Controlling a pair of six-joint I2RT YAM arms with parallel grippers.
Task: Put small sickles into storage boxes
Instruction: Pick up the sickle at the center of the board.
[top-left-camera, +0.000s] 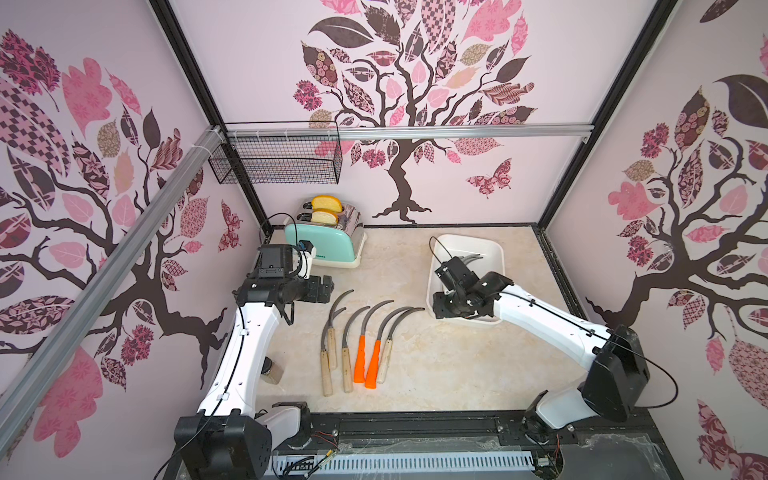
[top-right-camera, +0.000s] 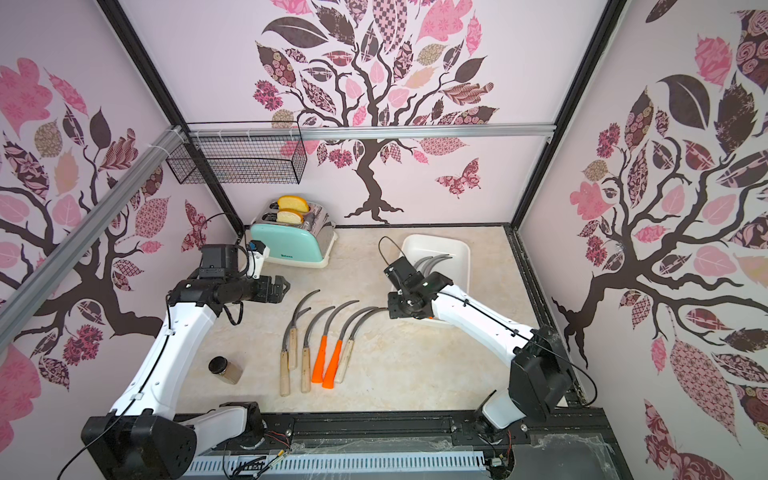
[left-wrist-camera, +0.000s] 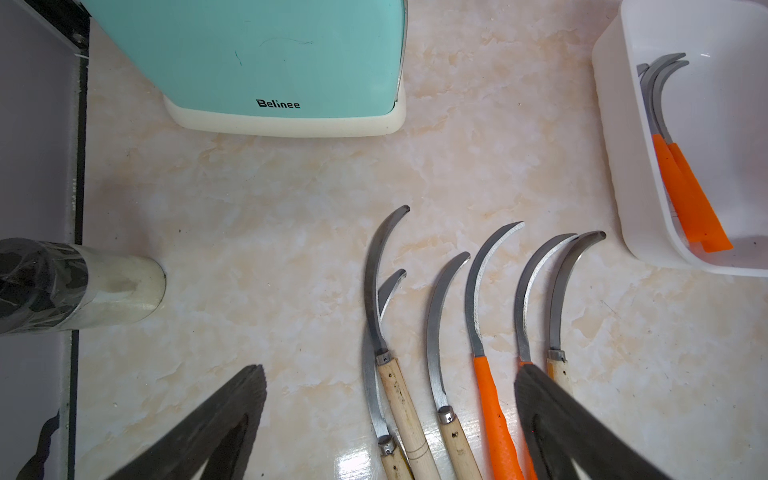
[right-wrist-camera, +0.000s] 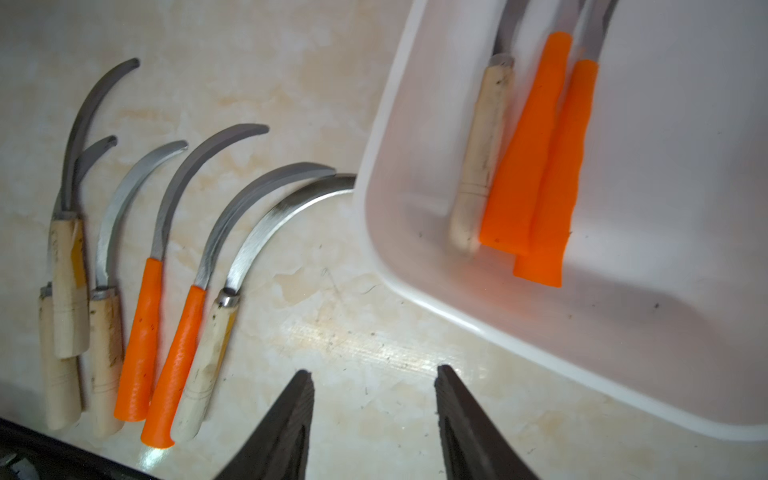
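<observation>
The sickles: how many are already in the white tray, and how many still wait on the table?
Done: three sickles lie in the white tray, one with a wooden handle, two with orange. In hand: nothing; the right hand is open and empty near the tray. Left: six sickles on the table, four wooden, two orange.

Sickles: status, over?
Left gripper and right gripper open, empty. Three sickles in tray, six sickles on table. End blade tip near tray wall.
</observation>
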